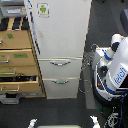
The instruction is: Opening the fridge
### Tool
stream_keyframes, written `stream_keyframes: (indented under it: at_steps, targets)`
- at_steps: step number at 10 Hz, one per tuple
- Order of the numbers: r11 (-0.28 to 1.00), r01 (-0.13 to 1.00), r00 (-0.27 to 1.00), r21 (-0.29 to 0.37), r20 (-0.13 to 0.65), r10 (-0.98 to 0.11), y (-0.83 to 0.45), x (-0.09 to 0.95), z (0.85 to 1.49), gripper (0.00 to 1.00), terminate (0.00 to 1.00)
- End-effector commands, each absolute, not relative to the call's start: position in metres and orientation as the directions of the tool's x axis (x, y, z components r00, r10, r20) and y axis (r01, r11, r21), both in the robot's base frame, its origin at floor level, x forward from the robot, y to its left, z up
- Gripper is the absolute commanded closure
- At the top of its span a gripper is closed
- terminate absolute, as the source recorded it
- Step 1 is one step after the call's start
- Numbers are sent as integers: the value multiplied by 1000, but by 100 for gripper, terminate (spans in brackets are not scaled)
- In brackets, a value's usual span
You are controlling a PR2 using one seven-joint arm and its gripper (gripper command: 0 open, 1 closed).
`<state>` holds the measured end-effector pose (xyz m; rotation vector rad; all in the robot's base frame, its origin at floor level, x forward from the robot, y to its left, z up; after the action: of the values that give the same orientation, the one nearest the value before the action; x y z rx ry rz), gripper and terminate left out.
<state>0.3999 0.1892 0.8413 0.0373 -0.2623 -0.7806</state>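
Two pale grippers, a left and a right, poke in at the bottom edge, below the fridge and well apart from it. They stand apart from each other with nothing between them, though only the tips show.

Another robot's body — white rounded shells, blue trim, dark cables — sits to the fridge's right in the exterior view, near it but not touching.

The fridge stands centre frame: tall, white, smooth flat panels. Two lower drawers carry curved silver handles, and the big upper door has a small green sticker near its top. The door looks shut and flush.

A tan wooden cabinet butts against the fridge's left side, with green labels and metal pulls; one lower drawer seems pulled out.

Step, as I judge it: approach, no contact yet. The next move calls for closing the gap to the fridge and finding a grip point on the upper door — its handle isn't clear at this resolution, possibly the dark strip along the left edge.
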Motion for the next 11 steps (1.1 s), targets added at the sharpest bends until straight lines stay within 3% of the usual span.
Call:
stream_keyframes:
  at_steps: [1,11]
  targets:
    - [687,724,658,69,231,-717,179,396,841,0,0]
    - [608,794,557,9,392,-733,116,545,929,0,0]
